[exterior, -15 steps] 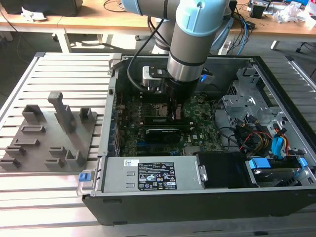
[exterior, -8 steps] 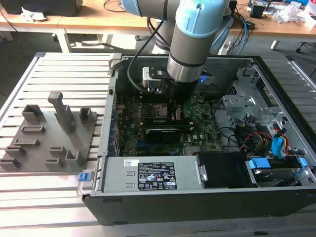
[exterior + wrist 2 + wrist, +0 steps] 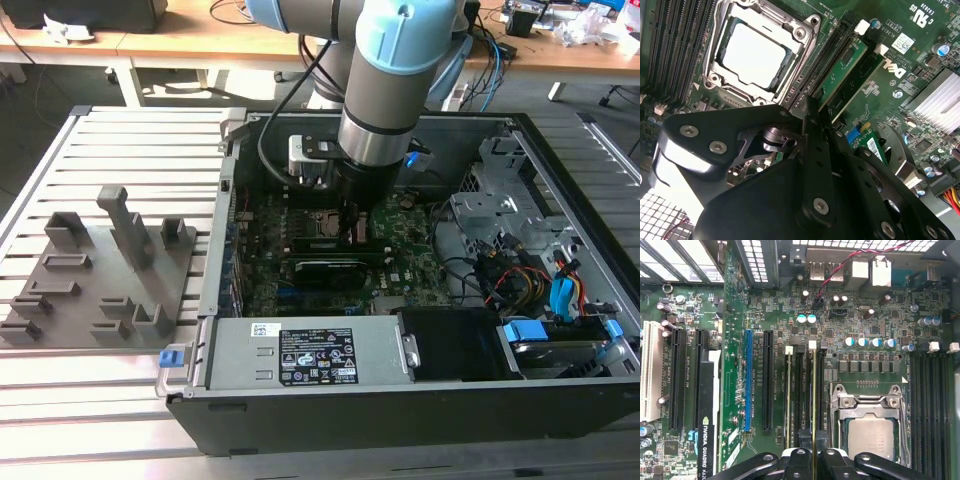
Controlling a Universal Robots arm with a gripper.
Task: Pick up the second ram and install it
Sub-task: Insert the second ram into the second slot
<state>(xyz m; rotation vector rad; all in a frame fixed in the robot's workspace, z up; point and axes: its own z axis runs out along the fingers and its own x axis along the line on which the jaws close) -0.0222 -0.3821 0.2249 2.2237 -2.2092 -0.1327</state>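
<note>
The second ram [image 3: 813, 390] stands on edge in a motherboard slot beside the CPU socket [image 3: 872, 432], seen as a thin line in the first wrist view. In the second wrist view it is a green stick [image 3: 842, 72] running away from the black fingers. My gripper [image 3: 813, 460] is straight above the slot, its fingers closed on the stick's middle. In the exterior view the gripper [image 3: 352, 228] reaches down into the open computer case [image 3: 560, 200], just in front of the socket.
A second stick [image 3: 789, 400] sits in a nearby slot on the side away from the socket. A graphics card [image 3: 707, 440] lies further along the board. Cables [image 3: 520, 270] and drive bays crowd the exterior view's right. A grey tray [image 3: 100, 270] of blocks lies outside the case, on that view's left.
</note>
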